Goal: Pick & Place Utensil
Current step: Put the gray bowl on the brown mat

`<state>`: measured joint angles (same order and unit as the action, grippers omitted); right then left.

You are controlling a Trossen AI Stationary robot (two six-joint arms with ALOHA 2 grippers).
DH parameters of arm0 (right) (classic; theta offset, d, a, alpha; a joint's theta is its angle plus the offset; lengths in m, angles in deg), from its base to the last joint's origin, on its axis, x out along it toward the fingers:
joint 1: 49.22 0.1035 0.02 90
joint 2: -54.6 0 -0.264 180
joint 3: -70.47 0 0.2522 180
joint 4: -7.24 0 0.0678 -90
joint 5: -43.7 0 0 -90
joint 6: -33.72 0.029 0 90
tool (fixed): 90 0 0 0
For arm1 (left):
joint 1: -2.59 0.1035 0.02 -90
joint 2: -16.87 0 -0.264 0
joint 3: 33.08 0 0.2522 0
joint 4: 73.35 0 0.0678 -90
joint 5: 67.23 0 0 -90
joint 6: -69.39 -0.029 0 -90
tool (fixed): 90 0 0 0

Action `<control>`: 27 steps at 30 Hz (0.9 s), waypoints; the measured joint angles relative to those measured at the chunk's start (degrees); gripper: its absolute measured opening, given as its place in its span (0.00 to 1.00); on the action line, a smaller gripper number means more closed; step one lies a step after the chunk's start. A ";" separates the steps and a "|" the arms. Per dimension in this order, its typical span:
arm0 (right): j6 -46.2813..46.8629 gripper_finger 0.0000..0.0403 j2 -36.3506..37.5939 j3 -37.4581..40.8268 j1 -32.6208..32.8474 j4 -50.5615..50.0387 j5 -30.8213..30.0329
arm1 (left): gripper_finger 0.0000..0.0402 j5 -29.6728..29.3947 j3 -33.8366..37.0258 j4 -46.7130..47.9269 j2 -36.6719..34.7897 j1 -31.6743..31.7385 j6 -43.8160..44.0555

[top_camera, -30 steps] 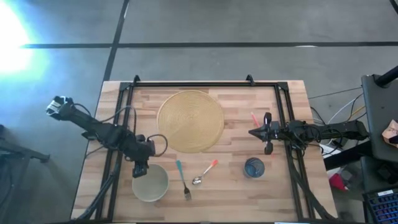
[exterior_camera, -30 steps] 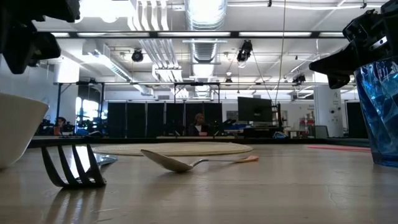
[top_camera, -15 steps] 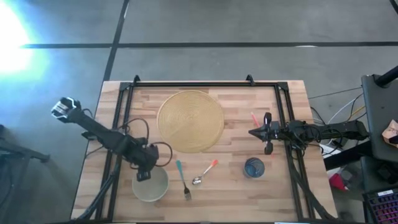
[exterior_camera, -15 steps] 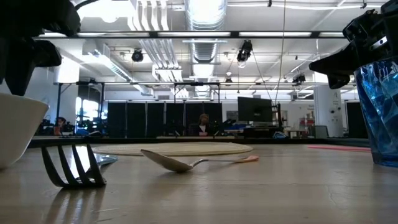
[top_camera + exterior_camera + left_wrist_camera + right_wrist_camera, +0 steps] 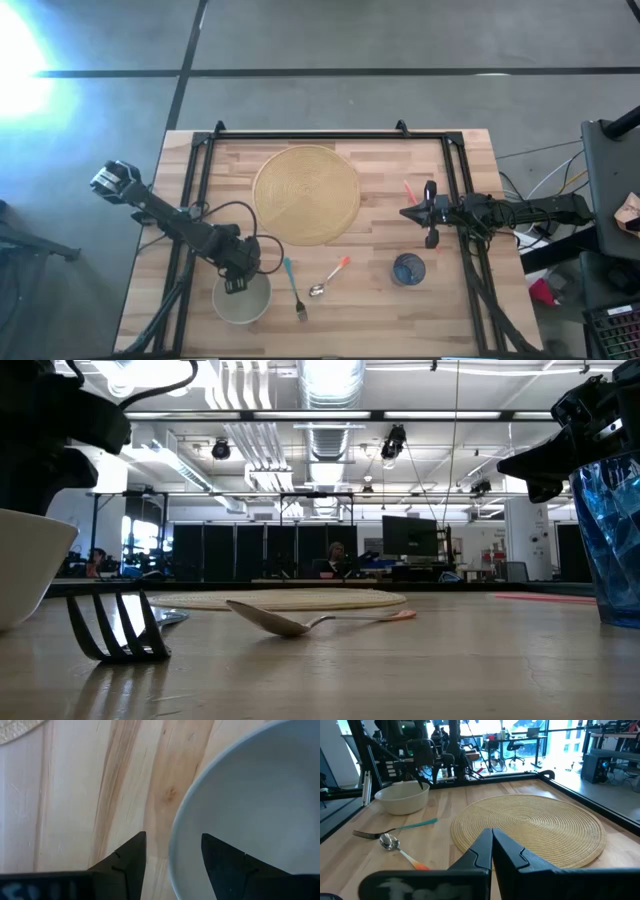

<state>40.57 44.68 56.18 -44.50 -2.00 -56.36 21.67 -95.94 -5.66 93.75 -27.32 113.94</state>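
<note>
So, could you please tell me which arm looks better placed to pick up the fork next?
Probably the left. Its end effector is open at the bowl rim, right beside the fork. The right end effector is shut and waits farther off, near the blue cup.

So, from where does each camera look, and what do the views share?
High: above, straight down; both arms, left pincer over the bowl rim.
Low: table height, level; fork, spoon, blue cup.
Left wrist: open fingers astride the bowl rim.
Right wrist: across the placemat, behind the shut right pincer.
Shared: the bowl shows in all four.
</note>
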 joint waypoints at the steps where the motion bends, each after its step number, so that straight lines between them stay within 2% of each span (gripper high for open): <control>1: 0.00 0.02 0.00 -0.01 0.00 0.00 0.01 | 0.45 0.00 0.06 -0.02 0.41 0.00 0.04; 9: 0.00 0.02 0.00 0.00 -0.01 0.00 0.01 | 0.42 0.54 0.72 -1.42 1.88 0.00 0.20; 13: 0.02 0.02 0.00 -0.01 -0.01 0.00 0.00 | 0.33 0.98 0.77 -1.42 1.88 0.00 0.40; 22: 0.00 0.02 0.00 -0.02 -0.01 0.00 0.02 | 0.04 1.84 0.78 -1.42 1.79 0.02 -0.12; 27: 0.01 0.02 0.00 -0.01 -0.01 0.00 0.02 | 0.04 3.56 0.72 -1.53 1.75 0.04 0.11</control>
<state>40.58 44.68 56.17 -44.51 -2.00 -56.35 25.23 -95.22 -7.19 95.50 -27.27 114.05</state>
